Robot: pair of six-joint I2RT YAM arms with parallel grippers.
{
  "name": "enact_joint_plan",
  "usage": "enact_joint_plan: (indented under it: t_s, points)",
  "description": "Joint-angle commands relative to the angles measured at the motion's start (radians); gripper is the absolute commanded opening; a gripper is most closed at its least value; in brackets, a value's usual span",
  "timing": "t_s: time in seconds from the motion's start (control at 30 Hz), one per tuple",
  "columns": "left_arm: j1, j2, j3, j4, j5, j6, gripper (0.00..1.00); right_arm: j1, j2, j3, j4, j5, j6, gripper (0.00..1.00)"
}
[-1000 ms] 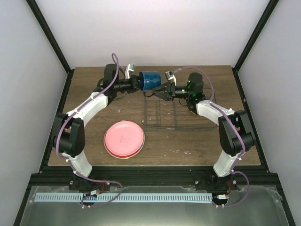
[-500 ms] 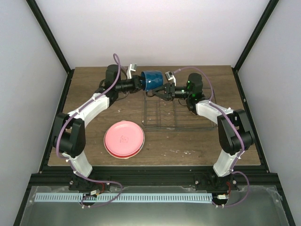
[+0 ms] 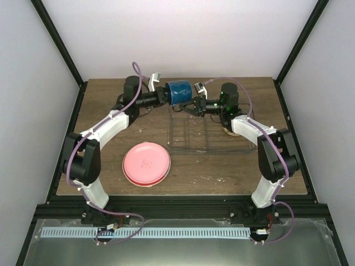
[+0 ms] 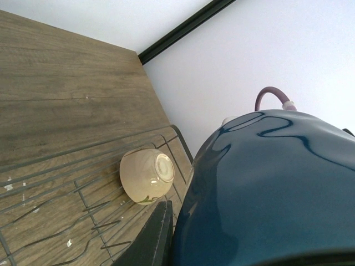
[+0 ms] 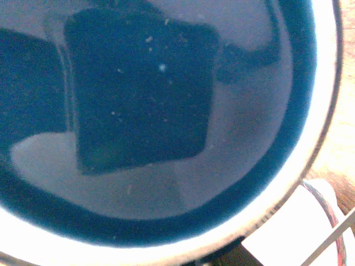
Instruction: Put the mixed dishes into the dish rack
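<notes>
L gripper (image 3: 164,96) is clamping the dark blue mug (image 3: 179,92) by its rim. Mug is lying sideways, long axis left-right, over the dish rack's (image 3: 188,138) far edge. R gripper (image 3: 193,104) is pinching shut on the handle, base facing it.

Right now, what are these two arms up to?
Both arms are at one dark blue mug, held on its side in the air over the far end of the dish rack. The left gripper grips it from one end, and the right gripper is shut on its handle, which looks like a hand-over. A small cream bowl lies tipped over inside the rack. A pink plate sits on the table, not yet loaded.
</notes>
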Motion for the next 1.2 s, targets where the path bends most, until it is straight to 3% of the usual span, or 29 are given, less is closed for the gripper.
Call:
enact_joint_plan:
  t_s: [0.0, 0.2, 0.53, 0.7, 0.93, 1.17]
  points:
    - [-0.029, -0.013, 0.004, -0.06, 0.046, 0.047, 0.1, 0.008, -0.037, 0.07, -0.142, 0.083, -0.184, 0.01]
    - [-0.019, 0.001, -0.004, -0.112, 0.051, 0.09, 0.22, -0.017, -0.074, 0.065, -0.268, 0.144, -0.274, 0.01]
    - [-0.004, 0.048, 0.012, -0.196, 0.082, 0.146, 0.46, -0.043, -0.092, 0.044, -0.295, 0.217, -0.294, 0.01]
    - [0.039, 0.027, -0.022, -0.295, 0.038, 0.231, 0.52, -0.079, -0.119, 0.042, -0.36, 0.27, -0.332, 0.01]
    - [0.126, -0.041, -0.036, -0.411, -0.008, 0.328, 0.53, -0.136, -0.188, 0.117, -0.774, 0.389, -0.582, 0.01]
    - [0.151, -0.054, -0.002, -0.491, -0.053, 0.39, 0.53, -0.184, -0.287, 0.142, -1.106, 0.583, -0.706, 0.01]
